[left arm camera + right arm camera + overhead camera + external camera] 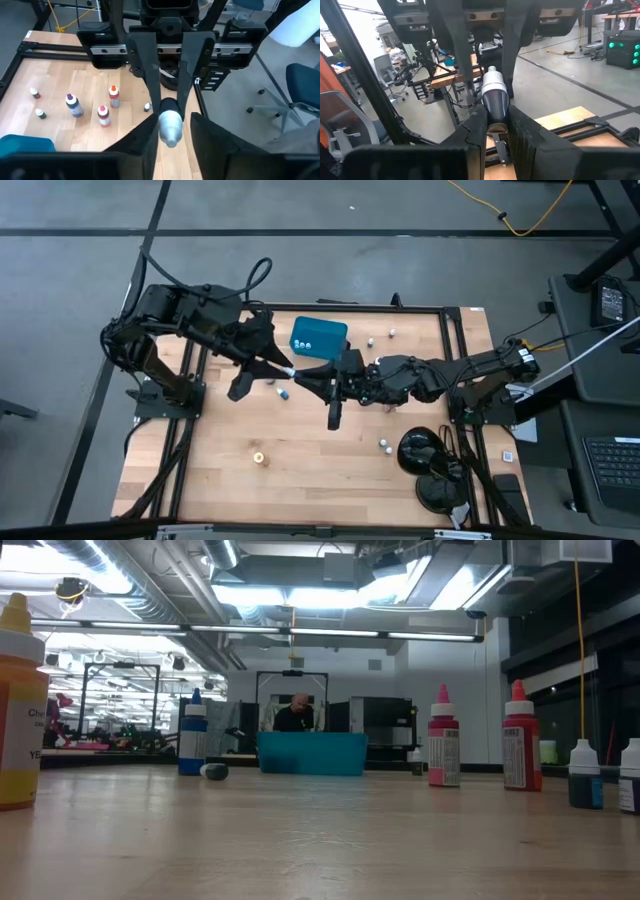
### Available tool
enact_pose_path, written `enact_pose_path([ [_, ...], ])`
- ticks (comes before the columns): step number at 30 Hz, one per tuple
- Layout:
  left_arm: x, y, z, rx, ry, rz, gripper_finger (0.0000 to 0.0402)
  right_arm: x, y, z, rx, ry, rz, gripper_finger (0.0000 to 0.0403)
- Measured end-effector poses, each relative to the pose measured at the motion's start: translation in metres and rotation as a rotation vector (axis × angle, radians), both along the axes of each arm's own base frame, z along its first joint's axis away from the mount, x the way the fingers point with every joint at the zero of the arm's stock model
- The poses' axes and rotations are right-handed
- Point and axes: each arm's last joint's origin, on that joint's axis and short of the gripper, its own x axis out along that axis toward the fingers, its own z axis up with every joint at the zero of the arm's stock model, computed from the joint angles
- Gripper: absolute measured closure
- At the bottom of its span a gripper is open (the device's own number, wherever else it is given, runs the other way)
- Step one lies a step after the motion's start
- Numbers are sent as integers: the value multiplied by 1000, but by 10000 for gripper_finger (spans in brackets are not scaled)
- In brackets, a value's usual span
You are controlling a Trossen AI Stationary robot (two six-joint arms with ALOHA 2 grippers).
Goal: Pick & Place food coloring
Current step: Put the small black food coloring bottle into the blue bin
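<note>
The left gripper (284, 367) flanks the cap of a small, dark, white-capped plastic food-coloring bottle (170, 127) in mid-air; I cannot tell its grip. The right gripper (306, 377) clamps the bottle's base. The teal-blue rounded plastic tray (332, 330) holds 3 bottles, and at least 5 still stand loose on the table.
</note>
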Motion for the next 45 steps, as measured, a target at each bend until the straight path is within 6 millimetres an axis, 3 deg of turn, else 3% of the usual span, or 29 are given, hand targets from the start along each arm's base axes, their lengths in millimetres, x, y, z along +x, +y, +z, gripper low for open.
enact_pose_path([
  [9, 0, 0, -1, 10, 8, -4, 326, 0, 0, 0, -1, 2, 2, 343],
  [27, -1, 0, -3, 17, 28, 3, 271, 0, -1, -1, -2, 7, -8, 343],
  [30, 0, 2, -4, 17, 34, 10, 284, 0, 0, -1, -3, 9, -8, 343],
  [36, 3, 4, -6, 13, 46, 25, 355, 0, 0, -1, -8, 14, -4, 343],
  [40, 4, 5, -6, 14, 49, 24, 358, 0, 0, -2, -10, 19, -8, 338],
  [45, 4, 6, -6, 19, 44, 28, 353, 0, 0, -2, -58, 27, -8, 305],
])
